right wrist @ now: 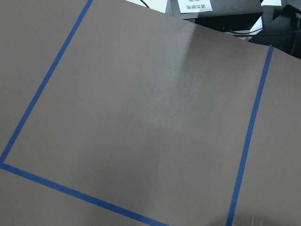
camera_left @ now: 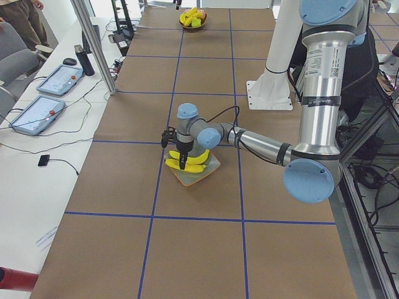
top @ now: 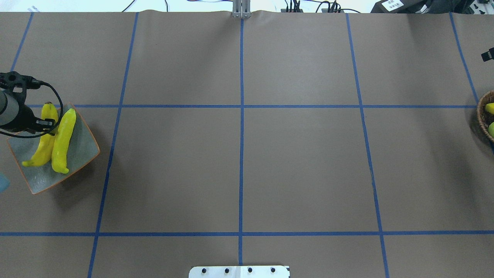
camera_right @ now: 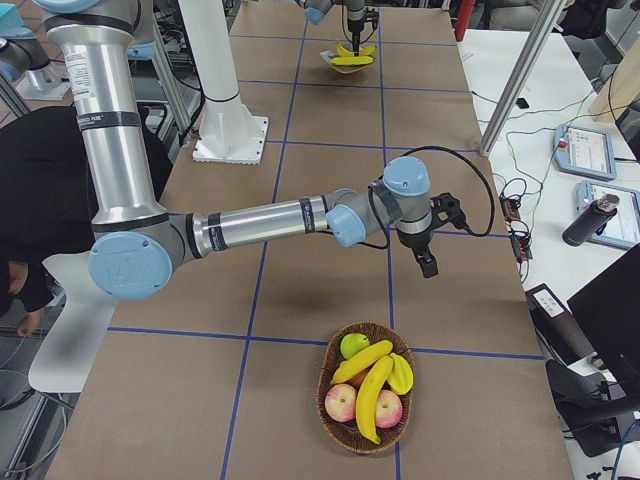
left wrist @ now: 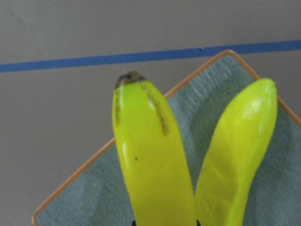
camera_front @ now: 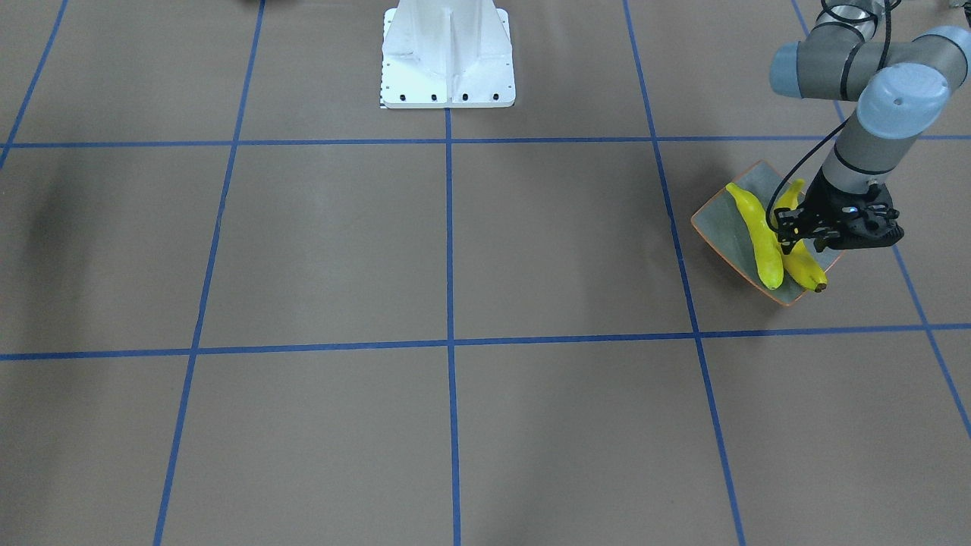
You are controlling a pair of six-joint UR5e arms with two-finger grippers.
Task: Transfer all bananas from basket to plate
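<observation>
Found the left hand (camera_front: 790,231) low over the plate (top: 83,148), a finger either side of the deeper-yellow banana (top: 43,144). Cannot tell whether clenched on it or already released (apparently settled on the dish, with fingertips barely showing at the wrist view's lower edge). Noted the greenish banana (top: 63,139) just beside the hand, on the side toward the surface's middle, roughly parallel to the first and touching it part of the way. Saw the first one's dark tip overhanging the plate rim ahead of the hand.

Picked out the right hand (camera_right: 425,262) hovering above bare surface, well apart from the plate and near the basket (camera_right: 322,395). Holding nothing, but cannot tell whether released or clenched (seen from the side only, no fingers in its own wrist view). Counted two more in the basket, atop apples (camera_right: 340,403): a lengthwise banana (camera_right: 372,400), long axis pointing roughly back at the right hand, and a slanting banana (camera_right: 362,362) angled across it.

Judged the coming move to turn on this: basket just past the right hand, toward the end of the surface away from the left hand, so far nearer the right. Probably best to set the fingers crosswise to the lengthwise banana's axis.

Spotted a white label (right wrist: 190,6) beyond the right hand, dark characters too small to read. Found no writing on bananas, plate or basket.
</observation>
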